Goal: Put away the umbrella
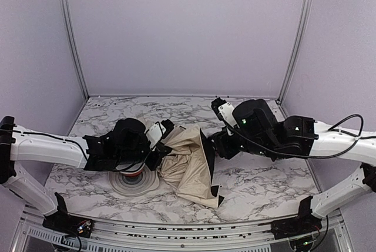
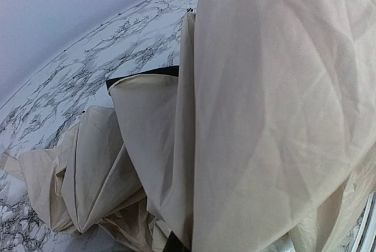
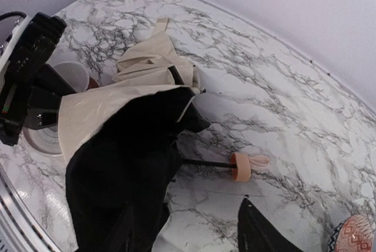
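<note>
Umbrella (image 1: 189, 167) lies crosswise on the table (image 1: 264, 187), handle (image 3: 241, 165) pointing rightward.

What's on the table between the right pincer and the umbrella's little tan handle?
Nothing: the right wrist view shows only bare marble table between the handle of the umbrella and the right pincer.

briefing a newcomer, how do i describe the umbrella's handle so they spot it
On the white marble-patterned table, find the crumpled cream fabric umbrella with black lining. A thin black shaft pokes from its black side. At its tip sits the small tan round handle with a pale loop, alone on bare marble.
</note>
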You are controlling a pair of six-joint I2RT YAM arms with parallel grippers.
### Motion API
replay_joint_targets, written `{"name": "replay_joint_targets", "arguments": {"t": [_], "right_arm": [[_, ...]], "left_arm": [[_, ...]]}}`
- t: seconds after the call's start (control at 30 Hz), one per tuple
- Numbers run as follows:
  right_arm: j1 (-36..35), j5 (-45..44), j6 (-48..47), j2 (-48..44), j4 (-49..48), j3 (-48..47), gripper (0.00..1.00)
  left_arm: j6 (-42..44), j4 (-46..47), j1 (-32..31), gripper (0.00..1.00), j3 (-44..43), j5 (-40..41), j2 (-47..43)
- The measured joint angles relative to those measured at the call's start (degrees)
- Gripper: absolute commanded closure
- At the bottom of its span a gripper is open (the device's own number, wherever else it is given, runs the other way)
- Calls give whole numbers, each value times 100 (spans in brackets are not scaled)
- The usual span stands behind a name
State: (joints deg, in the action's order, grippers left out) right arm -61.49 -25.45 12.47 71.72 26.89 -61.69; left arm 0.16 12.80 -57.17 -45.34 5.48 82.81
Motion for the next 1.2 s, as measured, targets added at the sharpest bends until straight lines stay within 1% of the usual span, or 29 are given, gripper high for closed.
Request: {"name": "replay_joint_targets", "arguments": {"t": [0.03,0.1,0.17,0.27,0.43,0.47,0.5,0.63,0.67,0.73,0.8,0.9,1.0,1.07,1.13,1.2], "right_arm": [[-256,-13,162,-4,127,-59,29],[-686,-17,431,-11,326,-107,26],[-1080,-127,632,33,553,-166,26],[-1547,-407,848,313,999,-577,27],[-1655,-861,911,909,1414,-1399,29],[-1655,-944,922,981,1449,-1456,35],[-1652,-1025,942,1034,1486,-1469,43],[-1515,-1303,1038,1283,1853,-1449,90],[-1449,-1292,1010,1309,1864,-1421,100],[-1283,-1211,922,1300,1832,-1331,100],[-1073,-968,763,1228,1679,-1191,100],[-723,-271,184,874,1257,-787,100],[-446,1150,-647,149,658,-146,100],[-413,2337,-1165,-431,170,260,100],[-417,3261,-1547,-728,-245,391,100],[-413,3945,-1832,-704,-557,358,100]], "left_arm": [[-26,-33,0,100,-37,22,9],[-83,-98,0,100,-79,63,24],[-118,-149,0,100,-83,103,28],[-129,-173,0,100,-85,131,33],[-127,-225,0,100,-111,188,42],[-127,-240,0,100,-122,201,42],[-125,-256,0,100,-133,210,42],[-96,-278,0,100,-142,208,42],[-79,-282,0,100,-142,208,42],[-26,-284,0,100,-142,205,42],[55,-291,0,100,-142,203,42],[216,-354,0,100,-142,94,39],[391,-457,0,100,-142,-90,39],[522,-468,0,100,-142,-234,37],[662,-413,-17,100,-142,-457,28],[796,-374,-85,100,-175,-660,-4]]}}
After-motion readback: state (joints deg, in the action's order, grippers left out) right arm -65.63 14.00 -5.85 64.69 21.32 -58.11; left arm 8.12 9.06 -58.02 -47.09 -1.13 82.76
